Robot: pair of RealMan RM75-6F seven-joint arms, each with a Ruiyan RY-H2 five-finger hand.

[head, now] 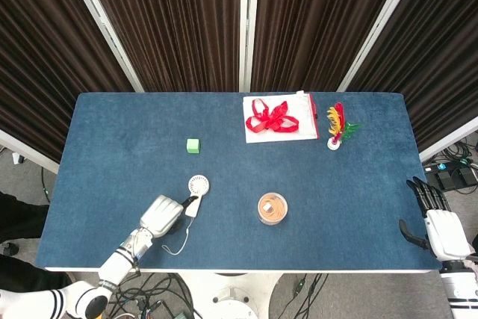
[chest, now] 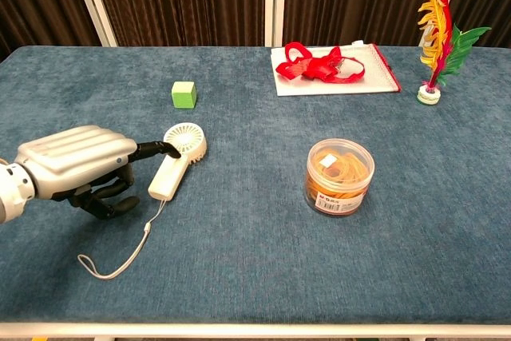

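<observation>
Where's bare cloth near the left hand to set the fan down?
Bare cloth lies left of the green cube and between the white handheld fan and the clear tub of rubber bands. It is mostly bare at the left hand, and the fan's cord loops along the front edge.

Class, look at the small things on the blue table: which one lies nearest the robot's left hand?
The white handheld fan. A finger of the left hand reaches its head; the green cube and the clear tub lie farther off.

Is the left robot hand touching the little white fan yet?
Cannot tell. In the chest view a dark fingertip of the left robot hand overlaps the fan, but neither view shows contact or gap plainly.
</observation>
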